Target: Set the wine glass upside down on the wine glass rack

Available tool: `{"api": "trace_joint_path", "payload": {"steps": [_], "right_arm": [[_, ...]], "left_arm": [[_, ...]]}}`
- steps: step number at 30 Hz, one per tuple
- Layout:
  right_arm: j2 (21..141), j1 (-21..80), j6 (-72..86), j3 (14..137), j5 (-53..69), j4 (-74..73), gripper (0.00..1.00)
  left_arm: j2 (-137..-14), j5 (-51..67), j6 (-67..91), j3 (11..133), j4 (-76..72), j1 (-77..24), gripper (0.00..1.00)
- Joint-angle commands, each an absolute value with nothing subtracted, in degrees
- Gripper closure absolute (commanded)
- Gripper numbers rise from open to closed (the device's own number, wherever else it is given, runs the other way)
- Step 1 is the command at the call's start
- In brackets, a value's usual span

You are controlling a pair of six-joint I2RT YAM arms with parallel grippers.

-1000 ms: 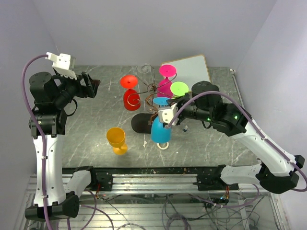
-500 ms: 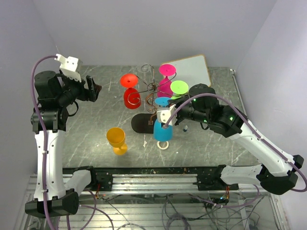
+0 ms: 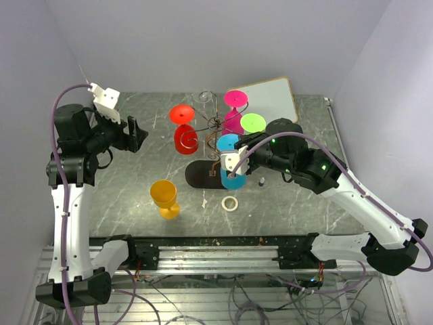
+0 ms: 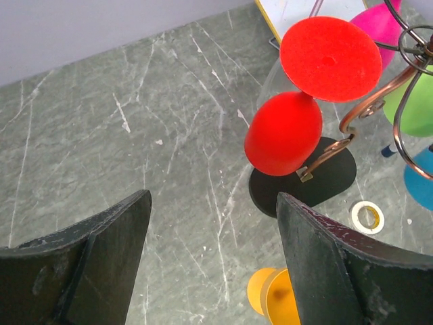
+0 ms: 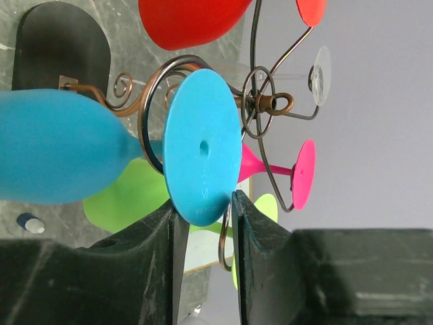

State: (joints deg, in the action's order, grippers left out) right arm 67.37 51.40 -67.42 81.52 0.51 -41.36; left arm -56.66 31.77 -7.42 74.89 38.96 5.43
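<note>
— So, where to find the blue wine glass (image 3: 233,179)?

— Hanging upside down on the wine glass rack (image 3: 215,124), at the near right of the wire hub, bowl above the flat black oval base (image 3: 198,175) and clear of the table (image 3: 135,183).

— Looks like what?

— Opaque sky blue all over: rounded bowl, short stem, flat round foot with a small dimple at the centre. Foot uppermost, stem inside a curled brown wire loop just under the foot.

— And the right gripper (image 5: 210,203)?

— Close against the foot, fingers (image 5: 162,237) a little apart, lower rim of the blue foot between them. Pinching or let go: cannot tell.

— And the left gripper (image 4: 211,200)?

— Spread wide, holding nothing, raised over the left of the table, pointed towards the rack.

— Neighbours on the rack?

— Red glass (image 3: 185,139) on the left side, magenta glass (image 3: 235,101) at the back, lime green glass (image 3: 253,124) on the right, all inverted.

— Off the rack?

— Orange glass (image 3: 164,196) standing mouth-up on the table at the front left, a small roll of tape (image 3: 230,203) just in front of the base, a white board (image 3: 270,98) at the far right corner.
</note>
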Motion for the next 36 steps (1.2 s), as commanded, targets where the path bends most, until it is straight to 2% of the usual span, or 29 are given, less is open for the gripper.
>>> {"api": "trace_joint_path", "payload": {"steps": [1, 7, 12, 15, 17, 20, 27, 34, 36], "right_arm": [[66.74, 50.96, -67.12, 80.51, -0.32, -39.56, 0.68], [65.69, 49.79, -66.85, 78.93, 0.01, -38.95, 0.63], [63.95, 47.98, -66.39, 78.14, 1.56, -38.87, 0.52], [62.64, 45.83, -65.57, 78.12, 4.69, -39.33, 0.37], [61.52, 44.39, -64.99, 78.29, 6.36, -39.86, 0.32], [59.48, 41.57, -63.67, 78.57, 10.23, -40.52, 0.29], [54.63, 34.21, -60.75, 80.11, 18.6, -42.66, 0.25], [51.59, 28.63, -59.48, 79.34, 21.81, -42.96, 0.25], [51.18, 26.9, -59.42, 78.79, 22.51, -43.16, 0.25]], "left_arm": [[-55.99, 34.87, -9.39, 73.55, 39.07, 6.07, 0.15], [-56.59, 36.79, -11.46, 71.83, 40.66, 5.98, 0.15], [-58.08, 38.12, -16.28, 71.2, 44.41, 6.05, 0.15], [-58.8, 39.75, -19.43, 70.27, 46.21, 5.93, 0.16], [-59.05, 41.97, -22.47, 69.66, 48.41, 5.81, 0.16], [-58.95, 46.0, -30.68, 68.03, 52.78, 5.23, 0.15], [-58.45, 42.53, -44.83, 63.75, 58.99, 1.81, 0.17], [-57.79, 35.08, -47.98, 58.7, 56.87, -6.07, 0.2], [-58.12, 33.5, -46.61, 57.56, 55.27, -7.9, 0.25]]}}
